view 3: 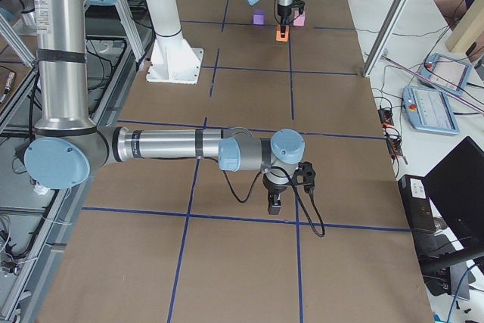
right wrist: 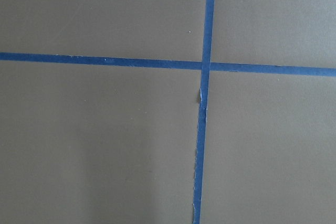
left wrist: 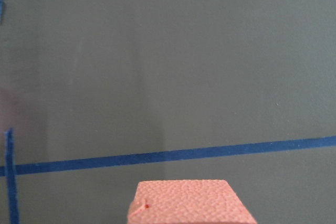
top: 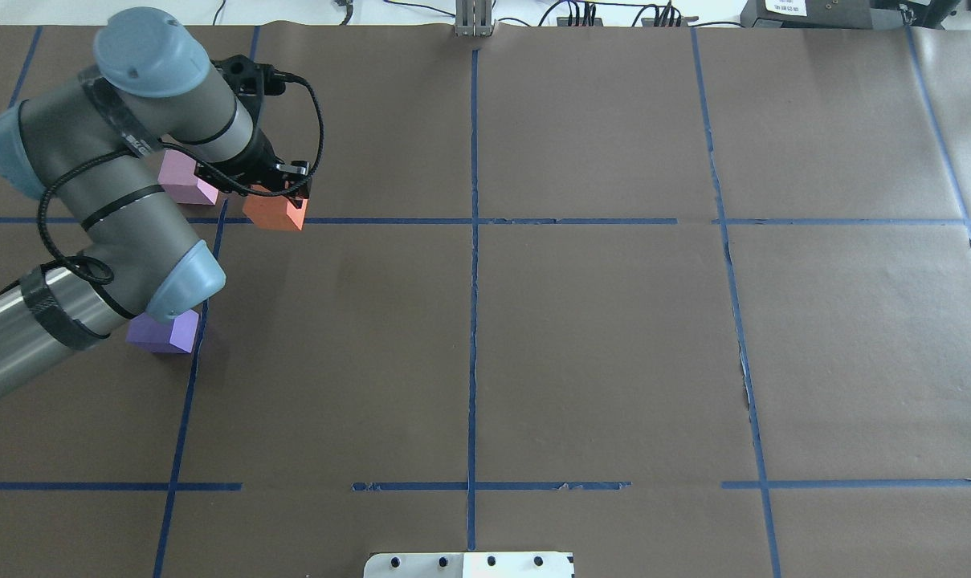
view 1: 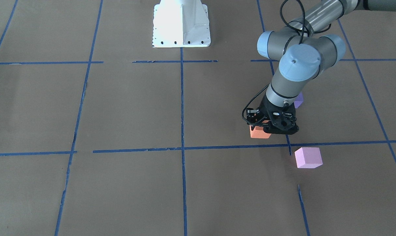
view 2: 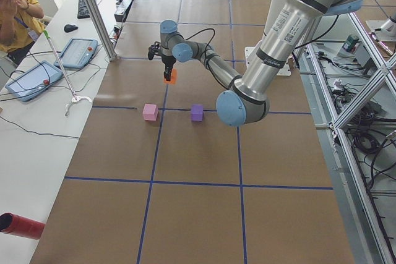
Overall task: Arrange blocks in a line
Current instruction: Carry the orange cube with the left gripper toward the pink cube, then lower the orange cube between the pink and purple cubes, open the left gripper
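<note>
Brown paper-covered table (top: 597,337): left gripper (top: 268,195) is clamped on the small orange foam cube (top: 278,215). An off-axis release would probably misalign it with the dark violet-purple foam cube (top: 168,333) and the light pink-lilac foam cube (top: 181,181).

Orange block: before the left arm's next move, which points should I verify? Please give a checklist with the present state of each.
1. Left end effector grips the orange block: ok, it appears closed on the block.
2. Orange block lifted clear of the surface: cannot tell.
3. Pink block and purple block apart from the orange block: ok.
4. Three blocks in one line: not ok, they form a triangle.
5. Right end effector far from the blocks: ok; whether it is open or shut, cannot tell.
</note>
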`<action>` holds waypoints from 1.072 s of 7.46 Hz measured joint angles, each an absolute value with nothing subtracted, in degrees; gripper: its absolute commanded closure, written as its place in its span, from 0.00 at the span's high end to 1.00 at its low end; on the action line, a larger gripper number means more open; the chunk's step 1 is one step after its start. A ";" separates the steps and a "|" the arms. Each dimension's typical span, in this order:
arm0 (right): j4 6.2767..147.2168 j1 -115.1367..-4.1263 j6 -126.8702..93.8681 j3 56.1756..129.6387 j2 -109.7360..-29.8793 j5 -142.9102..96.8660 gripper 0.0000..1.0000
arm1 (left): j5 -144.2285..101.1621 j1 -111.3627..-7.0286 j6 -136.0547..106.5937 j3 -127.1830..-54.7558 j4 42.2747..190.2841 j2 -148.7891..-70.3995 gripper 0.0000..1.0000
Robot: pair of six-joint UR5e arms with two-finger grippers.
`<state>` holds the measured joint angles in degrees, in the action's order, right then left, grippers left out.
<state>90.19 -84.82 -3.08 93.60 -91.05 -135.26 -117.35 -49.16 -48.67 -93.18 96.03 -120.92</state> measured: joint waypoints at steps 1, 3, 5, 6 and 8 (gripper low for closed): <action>90.20 -84.82 -3.08 93.60 -91.05 -135.26 1.00 | -118.43 -51.10 -46.52 -94.56 95.82 -118.34 0.20; 90.25 -84.81 -3.08 93.60 -91.05 -135.26 1.00 | -121.35 -53.02 -44.17 -95.51 96.56 -112.61 0.23; 90.26 -84.82 -3.08 93.60 -91.05 -135.26 1.00 | -123.38 -53.39 -43.37 -95.05 98.66 -108.38 0.24; 90.26 -84.81 -3.08 93.60 -91.05 -135.26 1.00 | -123.68 -53.31 -43.36 -93.92 100.02 -107.70 0.24; 90.23 -84.81 -3.08 93.60 -91.05 -135.26 1.00 | -123.82 -53.12 -43.59 -91.08 102.52 -107.78 0.24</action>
<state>90.23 -84.81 -3.08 93.60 -91.05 -135.26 -123.82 -53.12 -43.59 -91.08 102.52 -107.78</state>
